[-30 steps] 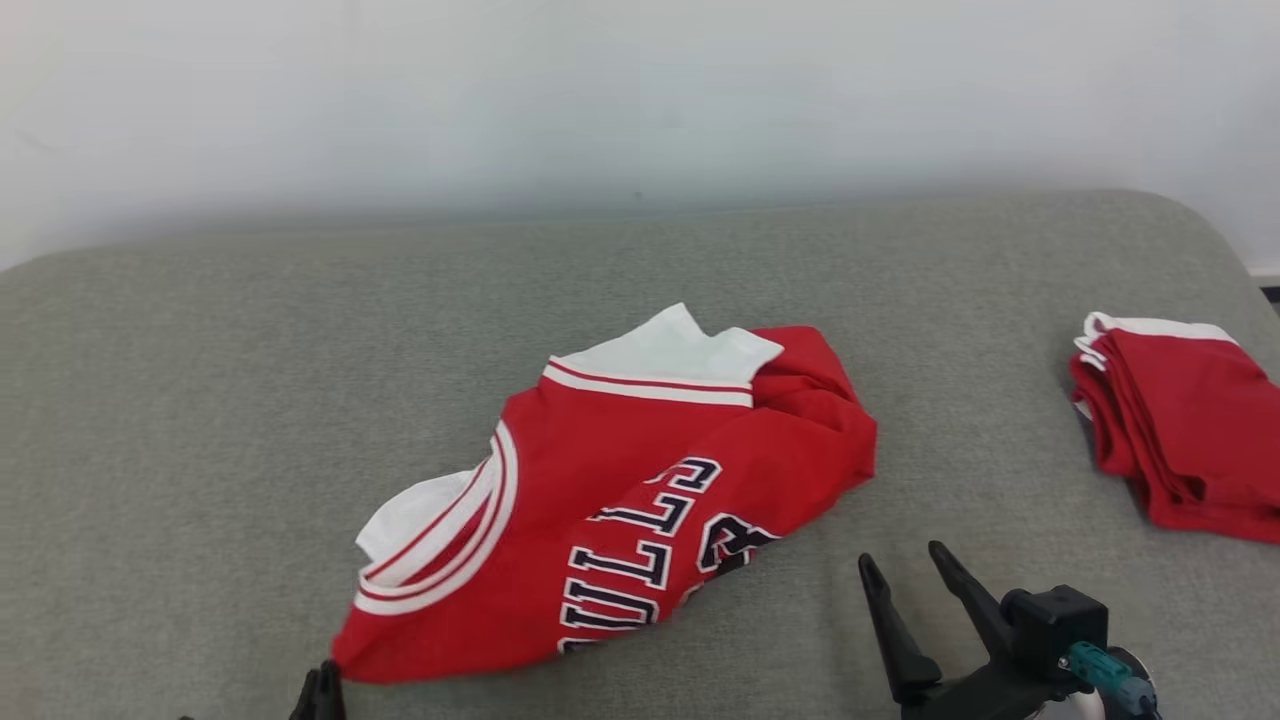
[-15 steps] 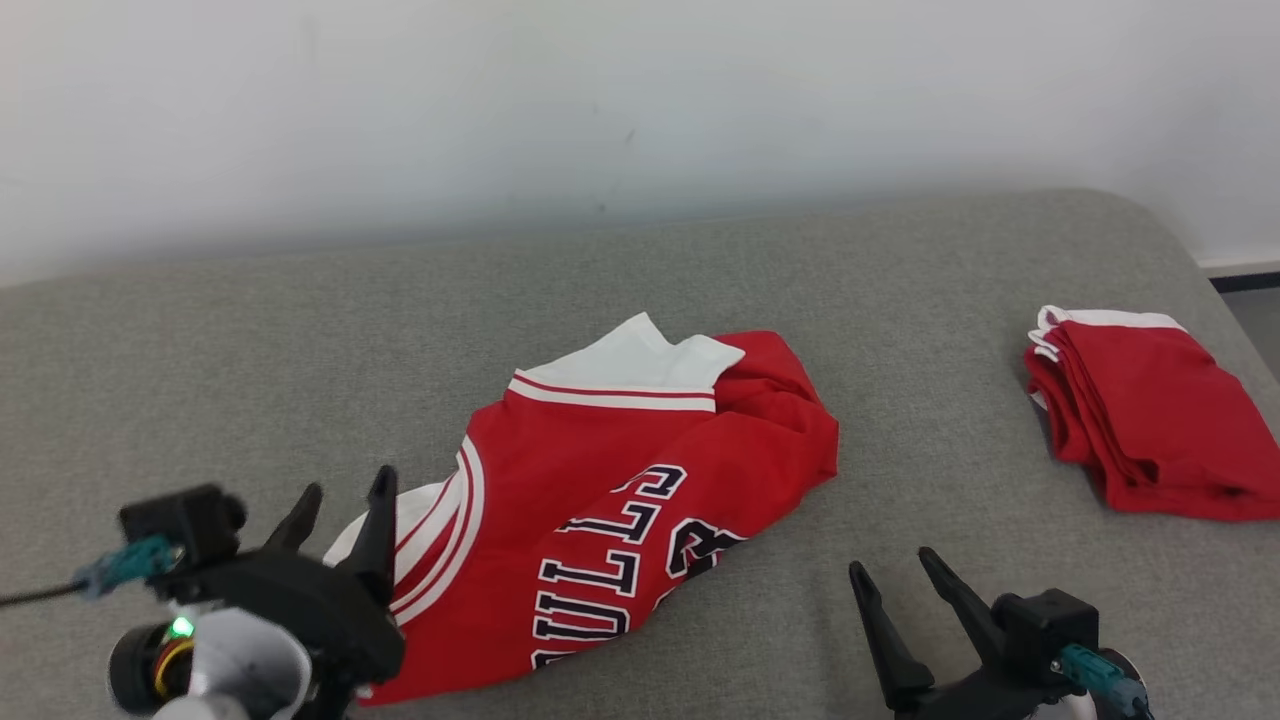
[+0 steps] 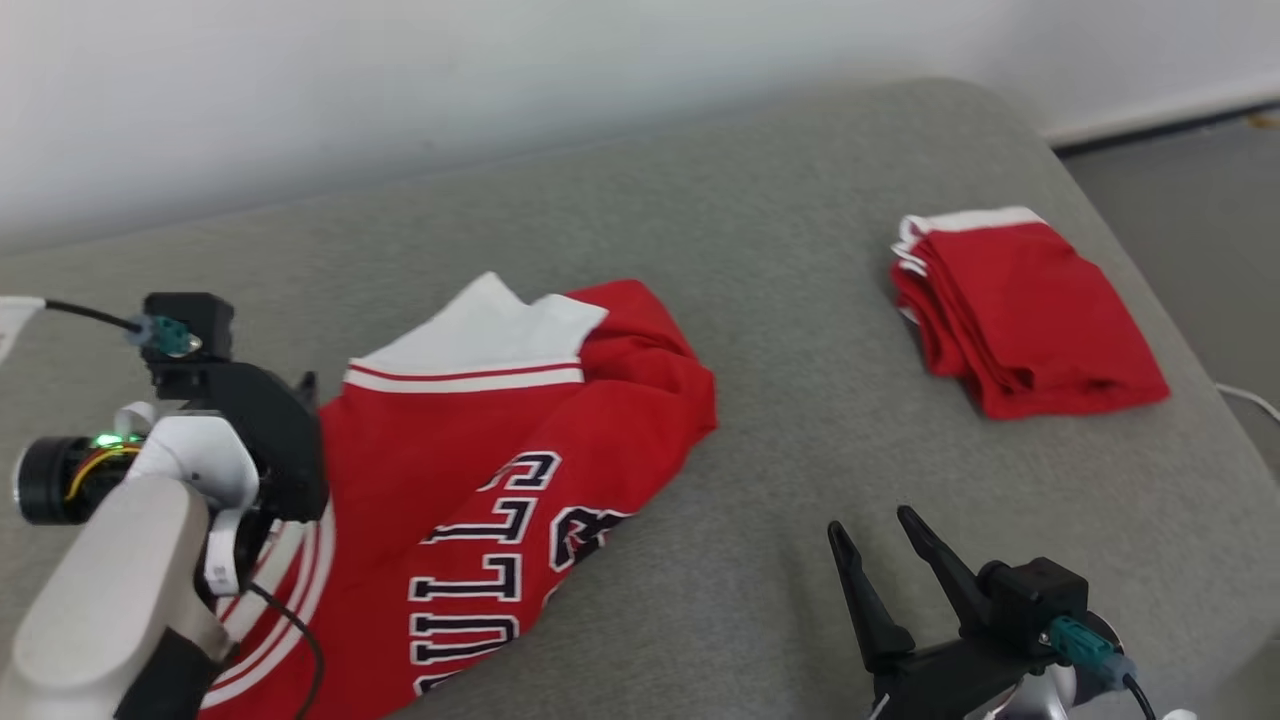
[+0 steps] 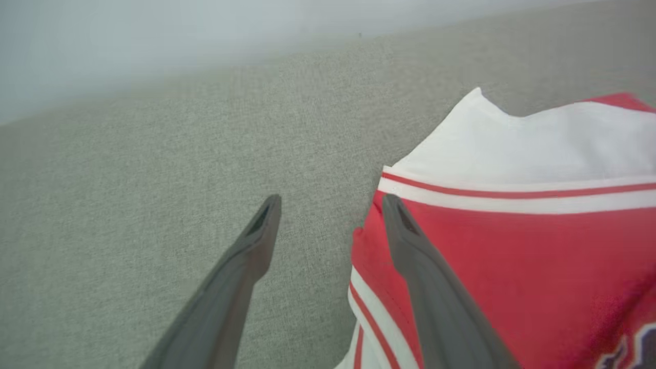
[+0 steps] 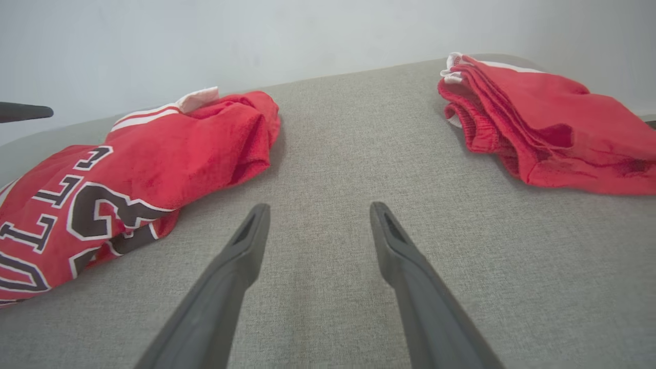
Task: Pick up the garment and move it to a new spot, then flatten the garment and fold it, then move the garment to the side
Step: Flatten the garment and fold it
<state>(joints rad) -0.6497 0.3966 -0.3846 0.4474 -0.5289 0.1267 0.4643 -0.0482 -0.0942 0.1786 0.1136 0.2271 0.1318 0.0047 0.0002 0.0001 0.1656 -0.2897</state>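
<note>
One jersey (image 3: 480, 440), grey cushion (image 3: 800, 300), white wall (image 3: 400, 80)

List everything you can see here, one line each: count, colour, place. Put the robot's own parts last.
crumpled red basketball jersey with white trim and dark lettering: one, red and white, left-centre of the cushion.
folded pile of red cloth with a white edge: one, red, right end of the cushion, apart from the jersey.
grey fabric cushion: one, grey, under both cloths.
white wall: one, white, behind the cushion.
grey floor: one, grey, past the cushion's right end.
left tool: one, dark, open, one finger over the jersey's edge and one over bare cushion.
right tool: one, dark, open, over bare cushion right of the jersey.
</note>
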